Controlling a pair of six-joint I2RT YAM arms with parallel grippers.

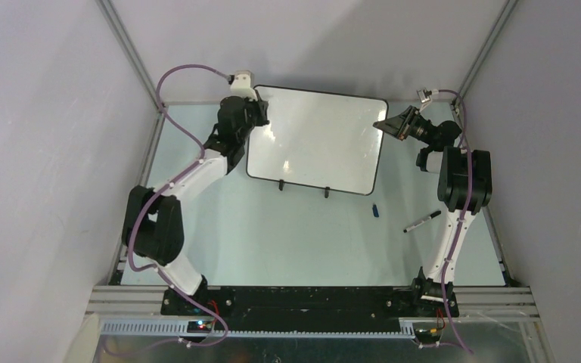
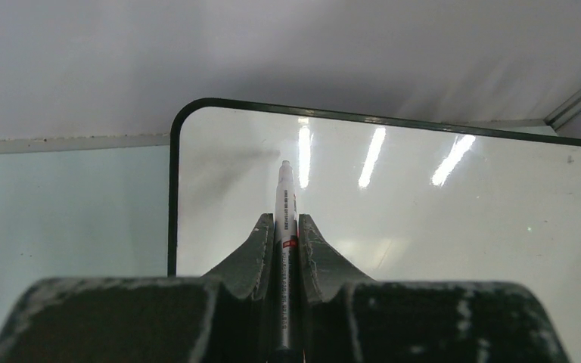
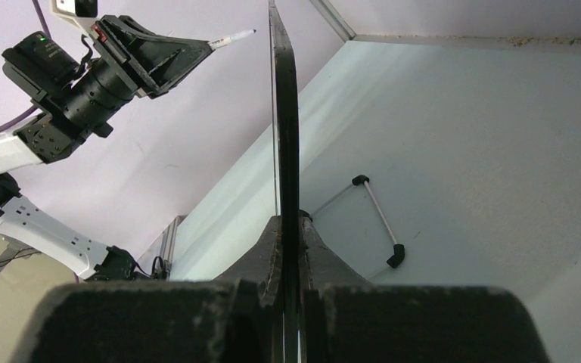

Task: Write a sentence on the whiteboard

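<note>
Holding the marker: my left gripper (image 2: 284, 223) has its jaws pressed onto a marker (image 2: 285, 197), whose white barrel runs out ahead between the fingers.
Marker tip: it points ahead of that hand at the whiteboard (image 2: 424, 227), near the board's upper left corner (I cannot tell from here whether it touches the surface).
Right gripper (image 3: 287, 223): its jaws are pinched onto the whiteboard's right edge, and I see the board edge-on straight ahead of the fingers.
Whiteboard: it stands between my two grippers, propped on two black feet (image 1: 281, 184). The glossy white face has a thin black rim and bright streaks reflected in it.
Blue cap (image 1: 375, 210): it lies on the table (image 1: 272, 242), nearer the arm bases than my right gripper and just off the board's lower right corner.
Second marker (image 1: 422, 221): white with black ends, it lies on the table near the cap, beside my right arm and apart from both grippers.
</note>
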